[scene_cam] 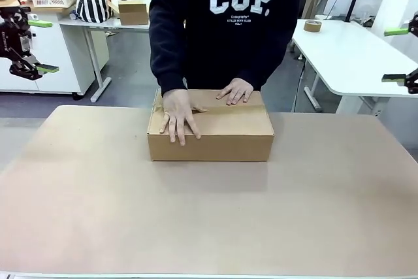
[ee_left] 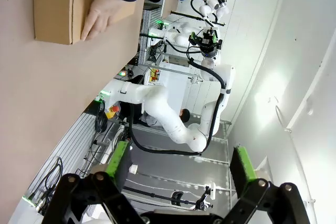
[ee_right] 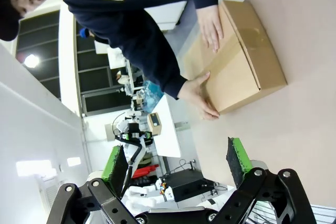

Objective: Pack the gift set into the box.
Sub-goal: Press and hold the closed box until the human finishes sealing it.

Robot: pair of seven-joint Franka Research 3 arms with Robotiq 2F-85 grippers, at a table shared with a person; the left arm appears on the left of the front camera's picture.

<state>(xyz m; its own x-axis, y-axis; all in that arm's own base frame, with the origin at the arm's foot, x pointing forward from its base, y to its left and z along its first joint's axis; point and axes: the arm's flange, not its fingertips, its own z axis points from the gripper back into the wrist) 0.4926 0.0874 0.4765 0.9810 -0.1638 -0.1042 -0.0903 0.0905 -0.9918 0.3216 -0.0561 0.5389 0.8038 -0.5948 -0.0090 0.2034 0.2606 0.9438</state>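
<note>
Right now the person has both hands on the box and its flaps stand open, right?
Not quite. The front view shows the box with its flaps folded shut, not open. The person's right hand and left hand do rest on it.

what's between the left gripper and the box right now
Nothing visible on the table stands between the left gripper and the box. The person's hands rest on its closed top.

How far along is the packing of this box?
Apparently done: the box is closed, flaps down. In hand: a person's hands press flat on its top, while the left gripper and right gripper hang open at the sides. Remaining: possibly sealing; the contents are hidden.
</note>
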